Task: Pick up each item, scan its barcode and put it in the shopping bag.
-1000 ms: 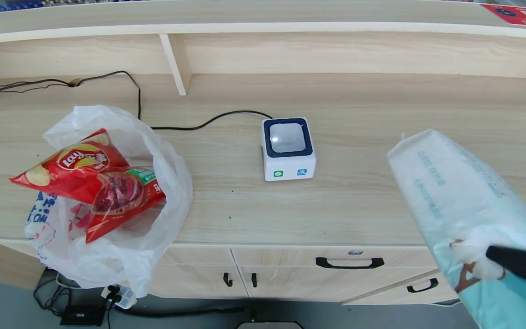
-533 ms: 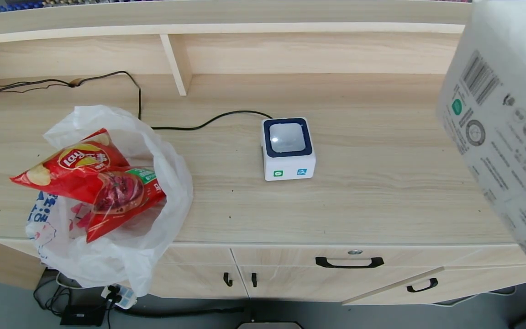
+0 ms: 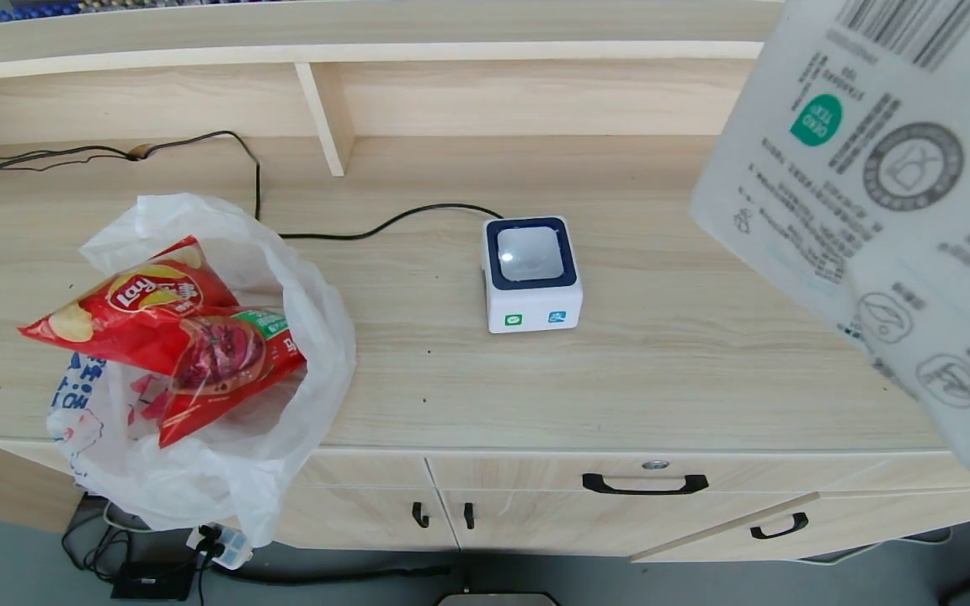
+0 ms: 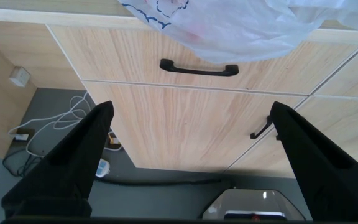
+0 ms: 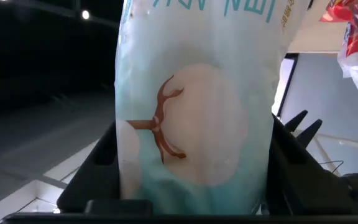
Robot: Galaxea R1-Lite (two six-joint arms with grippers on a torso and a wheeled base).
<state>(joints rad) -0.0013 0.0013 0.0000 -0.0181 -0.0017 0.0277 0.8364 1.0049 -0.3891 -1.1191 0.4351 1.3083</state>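
The light-wood counter (image 3: 636, 387) and its raised back shelf (image 3: 451, 50) are spread to the left of the right claw's load. The pale package (image 3: 872, 210) is clamped from both sides by the right claw (image 5: 194, 186); its top and right parts are cut off, and the counter's right end is hidden behind it. The shopping bag (image 3: 300, 370), with red snack packets (image 3: 165, 328) in it, overhangs the counter edge above the spread, empty left claw (image 4: 185, 155), which faces the drawer fronts (image 4: 185, 124). The scanner (image 3: 530, 273) stands left of the held package.
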